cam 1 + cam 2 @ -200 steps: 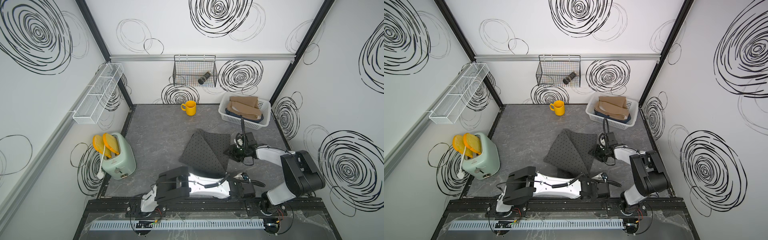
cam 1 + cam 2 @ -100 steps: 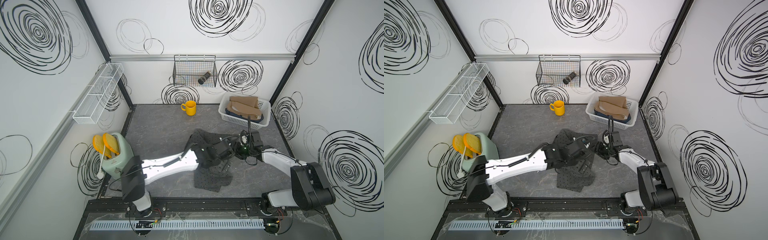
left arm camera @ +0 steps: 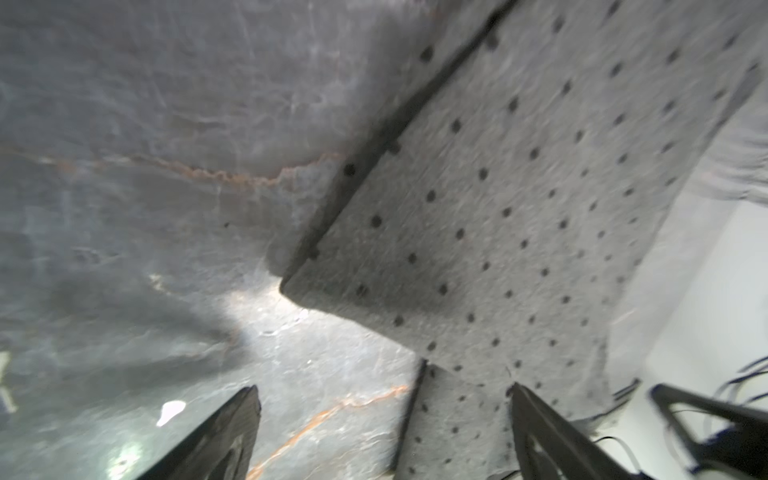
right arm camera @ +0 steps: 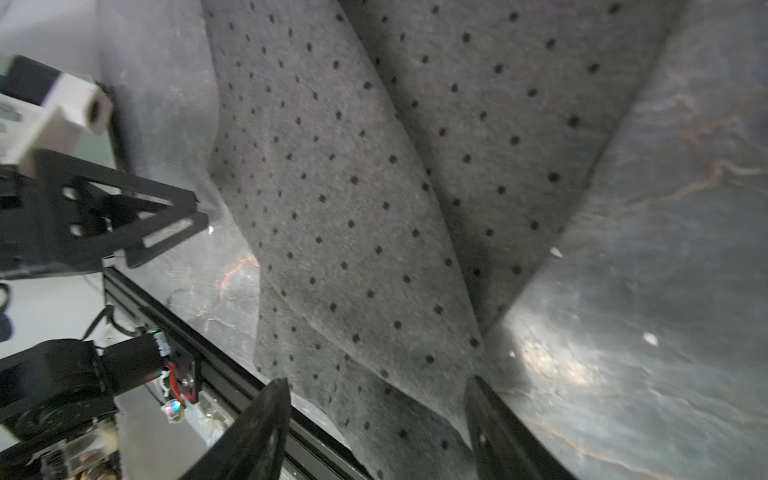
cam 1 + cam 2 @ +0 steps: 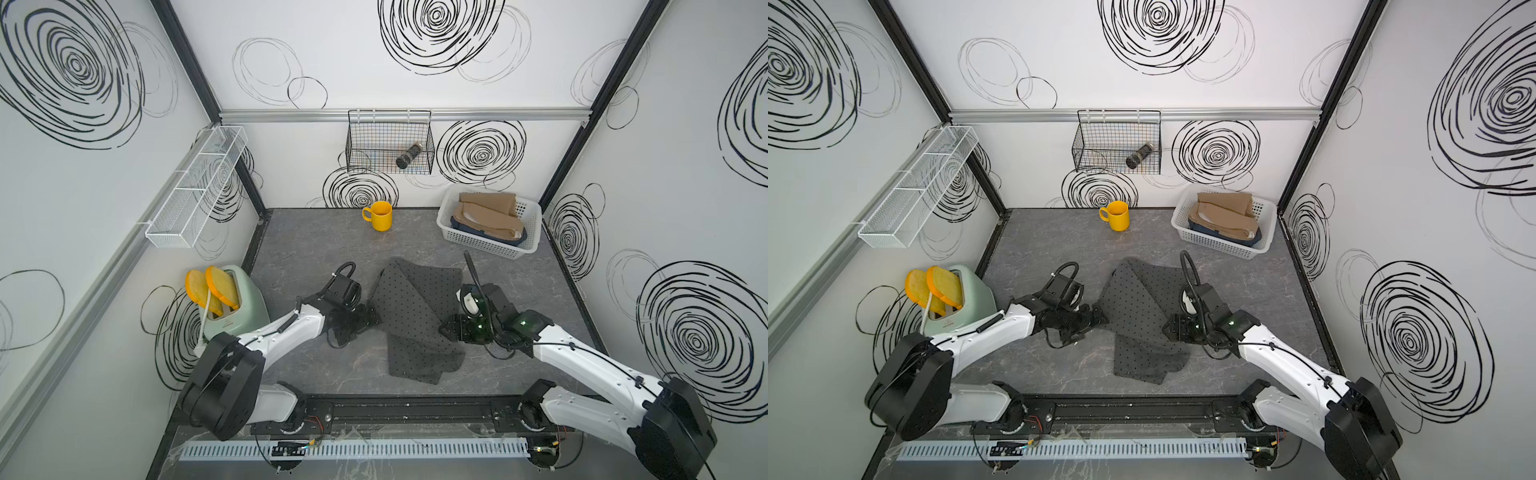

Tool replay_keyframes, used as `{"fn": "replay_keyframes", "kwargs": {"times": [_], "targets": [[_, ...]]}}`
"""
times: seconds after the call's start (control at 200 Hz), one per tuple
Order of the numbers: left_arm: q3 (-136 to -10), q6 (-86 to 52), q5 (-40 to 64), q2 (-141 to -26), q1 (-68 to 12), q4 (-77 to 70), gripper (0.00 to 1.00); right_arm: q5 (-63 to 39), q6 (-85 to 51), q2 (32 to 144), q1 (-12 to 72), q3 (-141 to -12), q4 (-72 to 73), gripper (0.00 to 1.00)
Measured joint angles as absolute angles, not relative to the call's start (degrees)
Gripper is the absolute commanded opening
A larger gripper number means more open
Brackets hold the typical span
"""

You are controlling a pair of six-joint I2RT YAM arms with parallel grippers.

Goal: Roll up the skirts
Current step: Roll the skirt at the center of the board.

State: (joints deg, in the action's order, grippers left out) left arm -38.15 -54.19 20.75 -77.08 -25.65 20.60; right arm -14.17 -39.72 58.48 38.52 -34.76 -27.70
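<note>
I've just let the dotted skirt go — left gripper wide open at its left edge, right gripper parted at its right — so it lies folded mid-frame, ready, I judge, for rolling.

Left arm and right arm: white link shells, bulky black joint housings, looping black cables. Fingers black, wedge-shaped. Green light on right wrist.

Yellow mug stands upright at the back of the grey desk, white plastic basket near it. Mint toaster holds two toast slices. On the back wall, a dark jar lies in a black wire basket.
</note>
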Motion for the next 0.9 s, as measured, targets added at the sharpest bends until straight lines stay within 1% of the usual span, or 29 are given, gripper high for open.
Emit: {"fn": "replay_keyframes", "kwargs": {"times": [0.065, 0.11, 0.205, 0.265, 0.34, 0.425, 0.5, 0.525, 0.595, 0.615, 0.63, 0.675, 0.7, 0.725, 0.76, 0.816, 0.856, 0.901], "targets": [[-37.0, -56.4, 22.3, -77.2, -25.1, 16.3, 1.0, -11.7, -40.8, 56.1, 40.1, -34.8, -31.3, 0.7], [-36.5, -57.6, 23.4, -78.0, -24.9, 13.8, 0.98, -10.6, -41.6, 54.3, 40.8, -34.7, -33.0, 0.7], [-36.5, -59.4, 25.6, -82.1, -24.8, 8.7, 0.92, -10.4, -43.2, 50.6, 41.5, -33.4, -33.9, 0.71], [-36.5, -60.7, 26.7, -84.7, -24.8, 6.5, 0.84, -11.2, -44.3, 49.6, 41.6, -32.1, -34.0, 0.71], [-36.4, -62.2, 27.4, -85.8, -24.6, 3.9, 0.68, -12.7, -45.6, 49.5, 41.6, -30.2, -33.5, 0.72], [-35.5, -63.6, 27.2, -85.8, -24.3, 2.3, 0.41, -14.8, -47.0, 49.7, 41.6, -27.6, -32.4, 0.72], [-34.9, -64.3, 26.7, -85.7, -23.6, 2.0, 0.19, -16.8, -48.4, 50.9, 41.6, -26.3, -31.0, 0.72], [-34.9, -64.2, 26.6, -85.7, -23.3, 2.1, 0.13, -17.6, -48.8, 51.5, 41.6, -26.2, -30.6, 0.72], [-35.0, -64.3, 26.0, -85.2, -22.5, 2.4, 0.05, -19.2, -50.2, 53.2, 41.8, -26.1, -29.5, 0.71], [-35.1, -64.4, 25.8, -84.9, -22.2, 2.8, 0.05, -19.6, -50.6, 53.6, 42.0, -26.1, -29.2, 0.71], [-35.2, -64.0, 25.6, -84.7, -22.1, 3.1, 0.0, -19.8, -50.8, 53.7, 42.1, -26.0, -29.0, 0.7], [-35.6, -63.8, 25.1, -83.9, -21.7, 4.0, 0.0, -20.3, -51.6, 53.8, 42.6, -25.6, -28.1, 0.69], [-36.1, -63.5, 24.8, -83.5, -21.6, 4.8, 0.0, -20.4, -52.1, 53.6, 42.9, -25.2, -27.6, 0.67], [-36.6, -63.4, 24.5, -83.1, -21.5, 5.3, 0.0, -20.6, -52.4, 53.4, 43.2, -24.8, -27.1, 0.61], [-37.6, -63.0, 24.1, -82.6, -21.5, 6.5, 0.0, -21.0, -53.2, 53.1, 43.5, -24.0, -26.0, 0.46], [-39.7, -62.1, 23.4, -81.7, -21.5, 8.0, 0.0, -21.6, -53.9, 52.9, 43.7, -23.0, -24.6, 0.27], [-41.5, -61.4, 22.9, -81.1, -21.5, 9.3, 0.0, -21.9, -54.2, 53.0, 43.8, -22.6, -23.9, 0.16], [-43.7, -60.6, 22.1, -80.5, -21.4, 10.9, 0.0, -22.3, -54.8, 53.3, 43.9, -22.5, -23.1, 0.09]]}}
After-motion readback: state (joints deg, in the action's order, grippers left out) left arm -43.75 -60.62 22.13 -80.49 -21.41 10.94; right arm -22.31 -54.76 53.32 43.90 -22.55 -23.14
